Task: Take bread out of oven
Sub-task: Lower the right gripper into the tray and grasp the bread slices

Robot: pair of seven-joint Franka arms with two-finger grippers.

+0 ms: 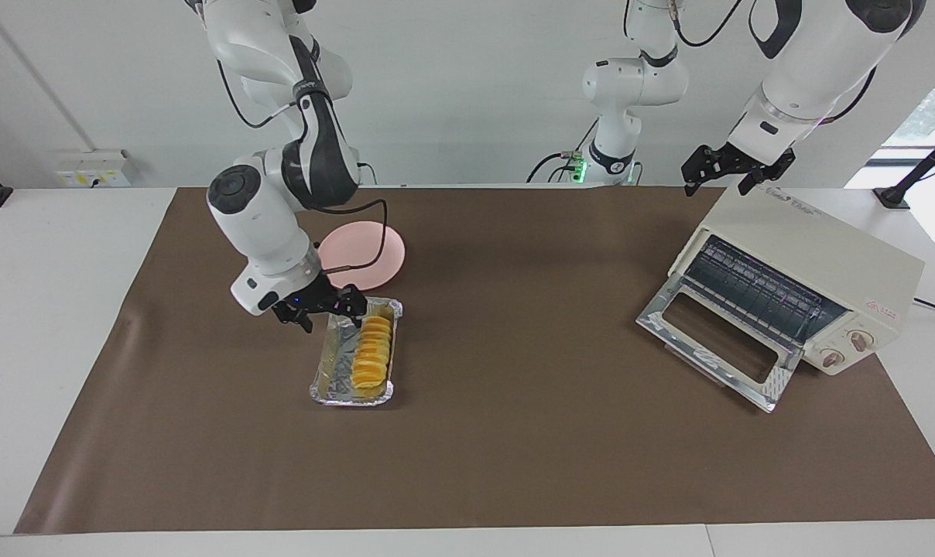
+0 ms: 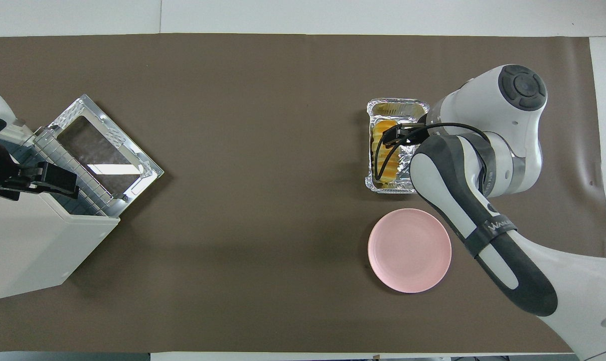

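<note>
While the bread (image 1: 373, 350) (image 2: 386, 150) lay in a foil tray (image 1: 330, 378) (image 2: 397, 106) toward the right arm's end of the table, the right gripper (image 1: 327, 309) (image 2: 402, 132) sat low over the tray's middle, fingers spread and holding nothing. A pink plate (image 1: 375, 251) (image 2: 409, 249) lay nearer the robots. The oven (image 1: 812, 255) (image 2: 37, 245) stood well apart, door down, rack bare. Above it hung the left gripper (image 1: 727, 166) (image 2: 37, 178), fingers apart.
</note>
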